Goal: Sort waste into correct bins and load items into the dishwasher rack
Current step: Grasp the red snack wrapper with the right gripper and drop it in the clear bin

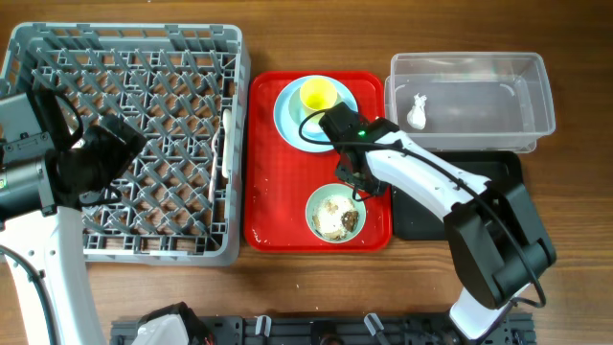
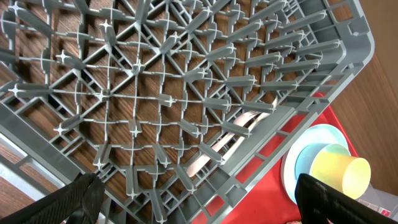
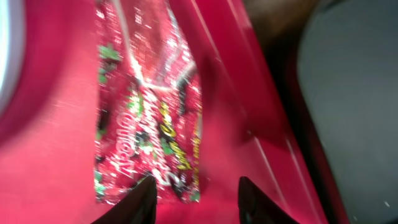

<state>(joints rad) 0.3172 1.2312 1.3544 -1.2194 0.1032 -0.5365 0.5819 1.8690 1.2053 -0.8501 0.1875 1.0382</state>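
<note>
The red snack wrapper (image 3: pixel 149 124) lies flat on the red tray (image 3: pixel 50 155). My right gripper (image 3: pixel 198 199) is open just above its near edge, the left finger over the wrapper. In the overhead view this gripper (image 1: pixel 354 182) hides the wrapper, between the light blue plate (image 1: pixel 287 120) holding the yellow cup (image 1: pixel 318 94) and the green bowl (image 1: pixel 321 196) of food scraps (image 1: pixel 335 218). The tissue wad (image 1: pixel 418 110) lies in the clear tub (image 1: pixel 536 86). My left gripper (image 2: pixel 199 199) is open and empty over the grey rack (image 1: pixel 163 251). White cutlery (image 2: pixel 236 130) lies in the rack.
The shallow black tray (image 1: pixel 421 216) sits right of the red tray (image 1: pixel 273 192), below the tub, partly under my right arm. It also shows in the right wrist view (image 3: pixel 354 93). The plate (image 2: pixel 298 162) and cup (image 2: pixel 342 171) show past the rack's edge (image 2: pixel 348 37).
</note>
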